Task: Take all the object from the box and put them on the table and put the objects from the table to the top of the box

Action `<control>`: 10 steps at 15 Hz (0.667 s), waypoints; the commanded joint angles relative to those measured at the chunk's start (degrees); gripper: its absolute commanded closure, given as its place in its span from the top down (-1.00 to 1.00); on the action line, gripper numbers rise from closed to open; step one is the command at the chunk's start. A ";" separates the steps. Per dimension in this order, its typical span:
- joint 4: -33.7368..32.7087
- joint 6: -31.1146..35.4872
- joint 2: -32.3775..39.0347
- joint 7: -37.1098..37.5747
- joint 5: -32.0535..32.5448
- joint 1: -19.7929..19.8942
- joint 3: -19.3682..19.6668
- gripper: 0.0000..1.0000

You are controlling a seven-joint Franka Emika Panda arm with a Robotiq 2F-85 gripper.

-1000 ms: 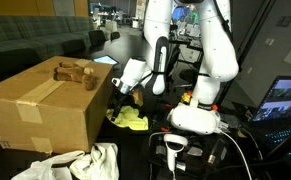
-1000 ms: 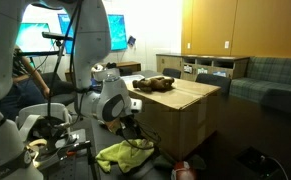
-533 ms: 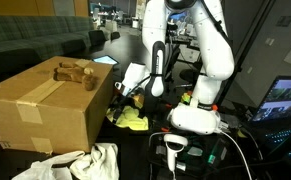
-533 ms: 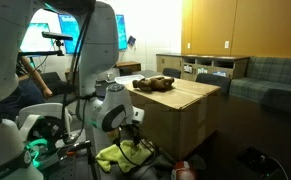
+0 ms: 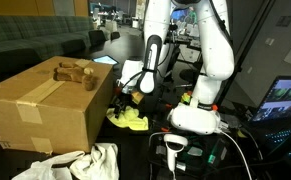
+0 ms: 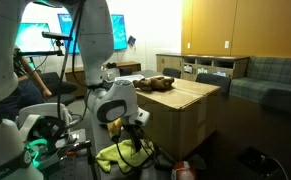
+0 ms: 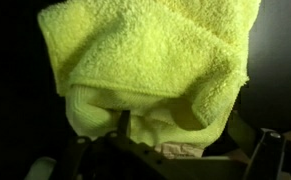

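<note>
Box [image 5: 35,115] stands closed at the left of the tabletop [image 5: 143,146], with a tape strip running along its top seam. Toy [image 5: 75,73], brown and lumpy, rests on the box top towards its far right corner; both exterior views show the toy [image 6: 155,83] on that top. Yellow cloth [image 5: 129,120] lies crumpled on the tabletop just right of the box, beside its right face and well below the box top. End effector [image 5: 125,102] is lowered directly over the yellow cloth, the arm bending down from its white base at the right. In an exterior view the end effector [image 6: 135,128] hangs just above the yellow cloth [image 6: 118,155], close to the box's side. In the wrist view the yellow cloth [image 7: 150,60] fills the upper and middle frame, folded over itself on a dark surface, and the fingers [image 7: 271,152] show at the lower edges, set wide to either side. End effector is released, jaws spread, grasping nothing; whether the fingertips touch the cloth cannot be told. White cloth [image 5: 90,160] lies bunched at the near edge, in front of the box and well apart from the yellow cloth
</note>
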State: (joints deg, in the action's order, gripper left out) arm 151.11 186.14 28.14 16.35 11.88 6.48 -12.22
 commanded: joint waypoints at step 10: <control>-5.31 -15.98 -0.50 -7.94 -7.45 -14.64 7.58 1.00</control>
State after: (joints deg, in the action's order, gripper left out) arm 147.14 168.18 24.47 11.46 6.05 -8.14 -4.73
